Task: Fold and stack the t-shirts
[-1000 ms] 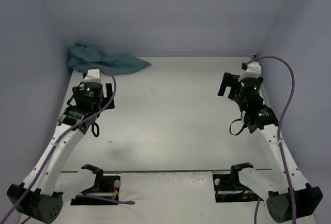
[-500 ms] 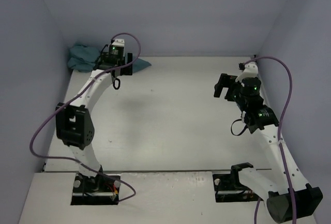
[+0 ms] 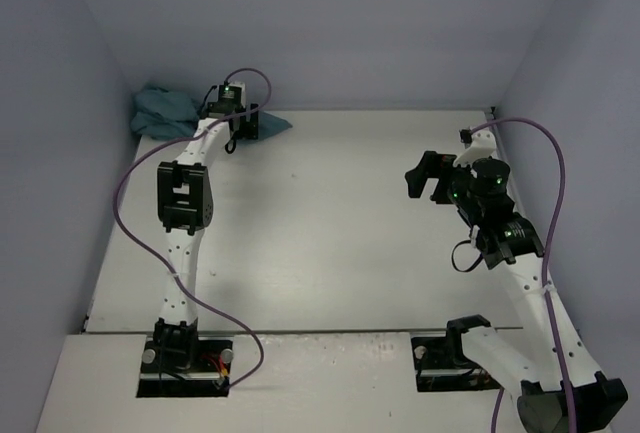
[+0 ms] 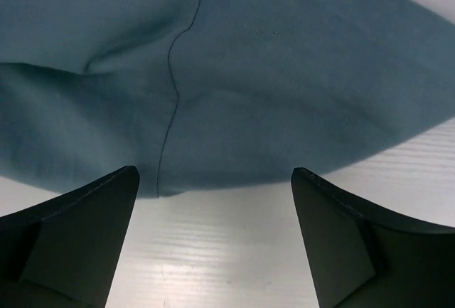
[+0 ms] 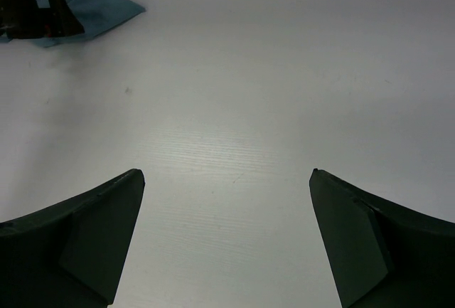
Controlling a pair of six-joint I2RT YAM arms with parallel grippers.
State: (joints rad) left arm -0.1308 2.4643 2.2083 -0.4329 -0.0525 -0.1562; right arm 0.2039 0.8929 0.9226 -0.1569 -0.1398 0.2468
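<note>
White table (image 3: 330, 223): one teal t-shirt (image 3: 160, 113); two tools, left tool (image 3: 243, 125), right tool (image 3: 424, 175), both spread.

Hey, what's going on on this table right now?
Two robot arms are set to fold a shirt, but folding hasn't started. The left arm is stretched to the far left corner, where a teal t-shirt lies crumpled. The left pincer is open right at the cloth's near edge, gripping nothing yet. The right pincer hangs open over the white table on the right side, well away from the shirt.
</note>
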